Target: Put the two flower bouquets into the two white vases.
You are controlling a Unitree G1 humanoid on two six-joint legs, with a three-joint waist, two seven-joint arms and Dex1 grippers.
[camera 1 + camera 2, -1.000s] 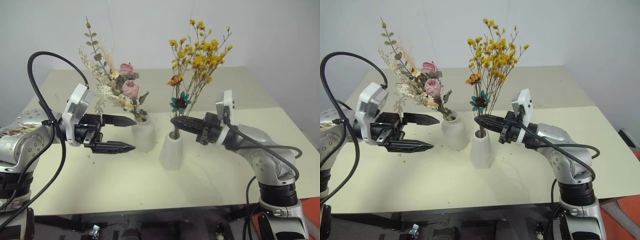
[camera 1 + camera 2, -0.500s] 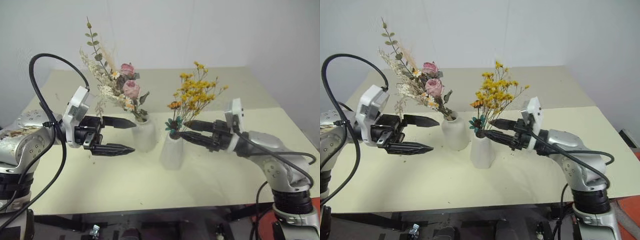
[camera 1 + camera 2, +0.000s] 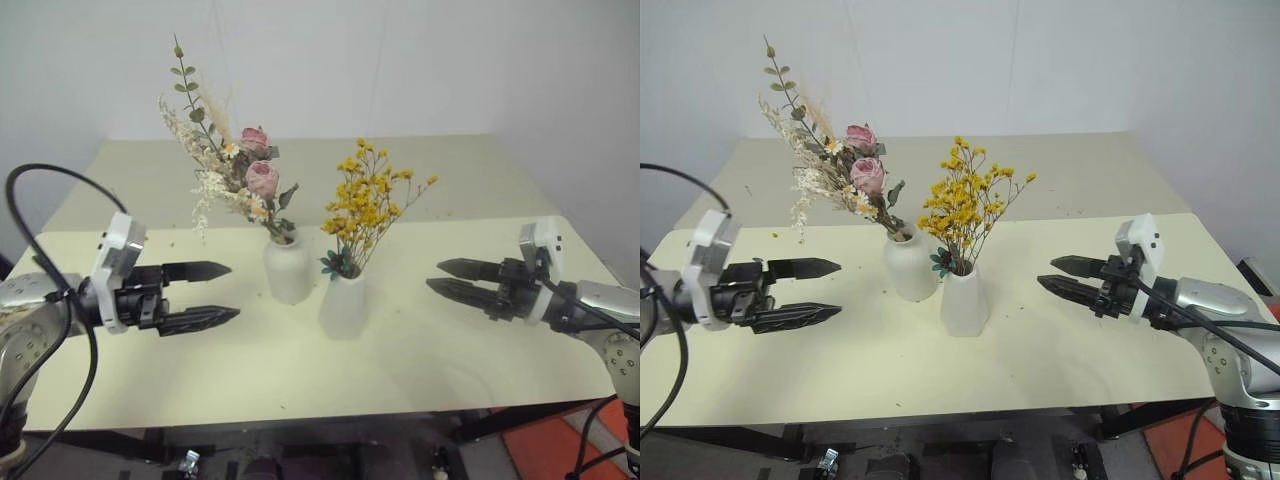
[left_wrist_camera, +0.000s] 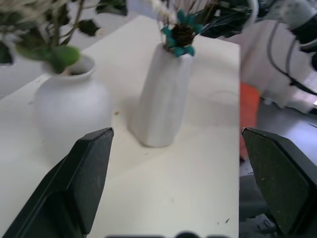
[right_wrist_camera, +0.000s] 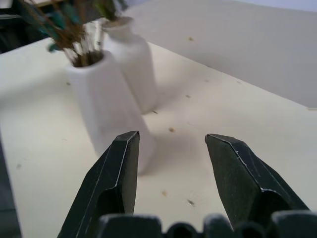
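Note:
The rounded white vase (image 3: pixel 287 272) stands mid-table and holds the bouquet of pink roses (image 3: pixel 236 176), cream sprigs and green leaves. Just to its right, the tapered white vase (image 3: pixel 343 303) holds the yellow-orange bouquet (image 3: pixel 371 201). My left gripper (image 3: pixel 215 293) hovers open to the left of the vases, its fingers pointing at them with nothing between. On the right, my right gripper (image 3: pixel 448 277) is open and empty, well apart from the tapered vase. Both vases appear in the left wrist view (image 4: pixel 163 96) and the right wrist view (image 5: pixel 106 106).
The cream table (image 3: pixel 430 345) carries small dried flower crumbs around the vases. A second cream table (image 3: pixel 470 165) adjoins it at the back, against a white wall. Something orange-red lies on the floor (image 3: pixel 545 445) at the front right.
My right gripper opened, let go of the yellow bouquet, which dropped into the tapered vase, and drew back to the right. My left gripper drew away to the left and lower.

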